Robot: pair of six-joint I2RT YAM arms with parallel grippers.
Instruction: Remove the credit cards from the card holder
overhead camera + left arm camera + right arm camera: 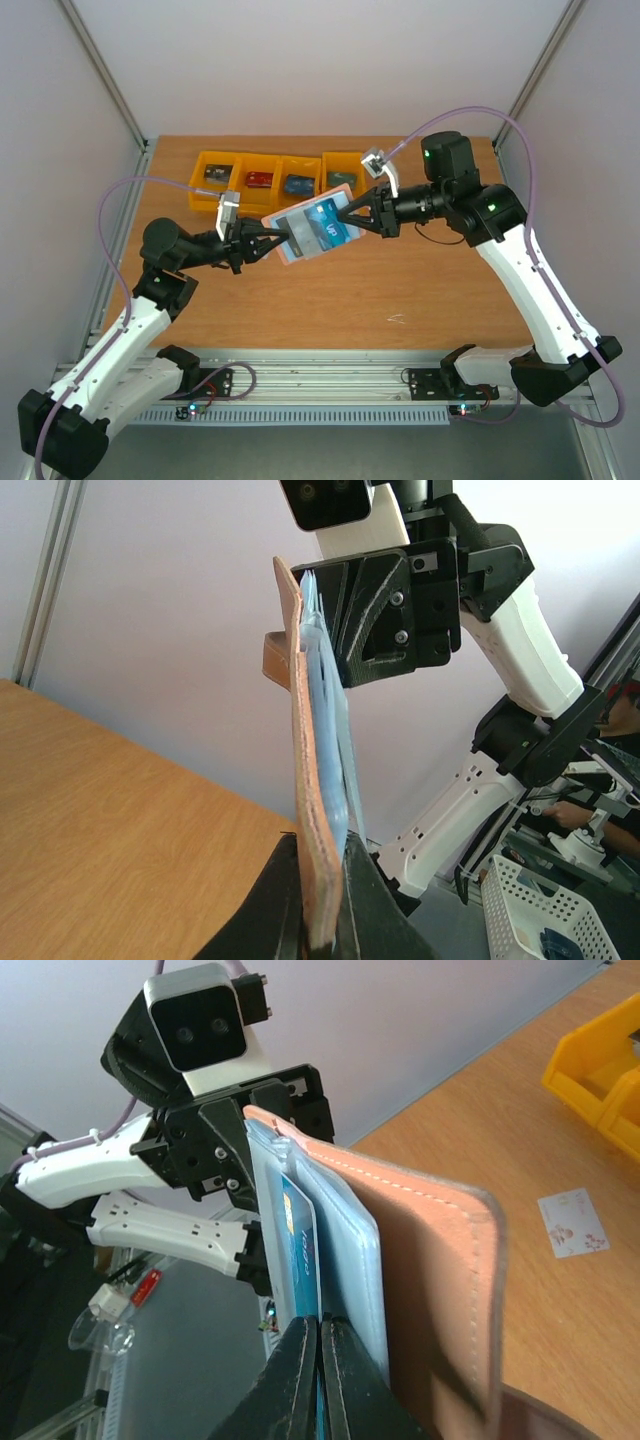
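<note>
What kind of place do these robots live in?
Probably a robot testing lab, not a home: a plain wooden table boxed in by white panel walls, with a row of yellow plastic sorting bins at the back.

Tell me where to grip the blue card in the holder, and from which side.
Pinch the blue card on its flat faces at the edge protruding from the card holder, from the right arm's side; the right pincer is shut there. The left pincer clamps the opposite end, so a pull likely slides it out.
</note>
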